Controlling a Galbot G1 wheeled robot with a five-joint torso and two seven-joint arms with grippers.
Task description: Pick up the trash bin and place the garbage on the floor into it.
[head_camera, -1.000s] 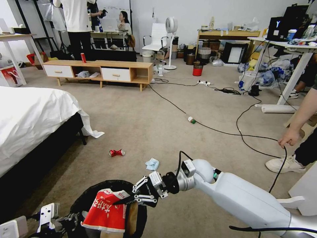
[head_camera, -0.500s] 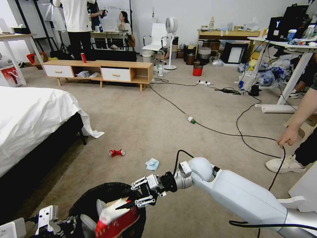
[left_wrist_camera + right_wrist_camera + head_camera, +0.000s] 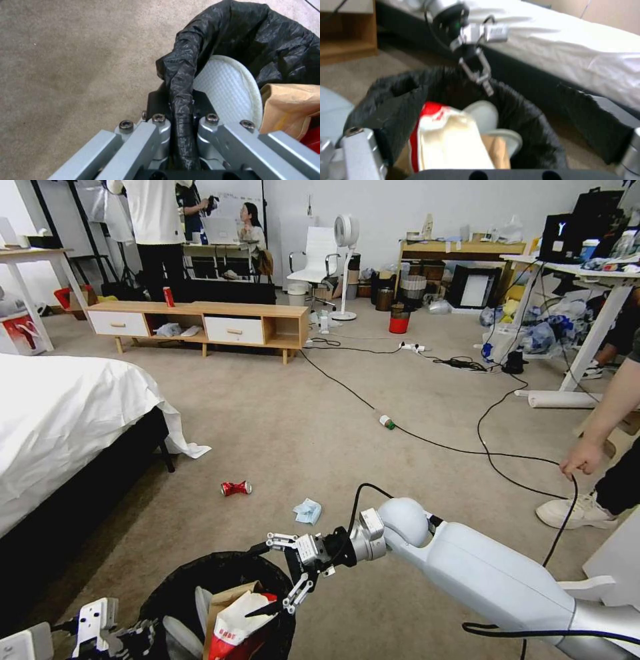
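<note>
Packet (image 3: pixel 233 623) now dropped, right pincer (image 3: pixel 283 573) open.

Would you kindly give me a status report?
Right end effector open above trash bin. Left end effector shut on bin rim. Snack packet inside; crushed can on floor.

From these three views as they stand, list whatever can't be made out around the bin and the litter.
- Trash bin, head view: its base is cut off by the picture's lower edge.
- Bin contents: under the snack packet and brown paper bag, anything deeper is hidden.
- Left gripper, left wrist view: its pads are buried in the black liner it clamps.
- Tissue and crushed can: too small for print or detail.
- Right wrist view: blurred, so the packet's print is unreadable.
</note>
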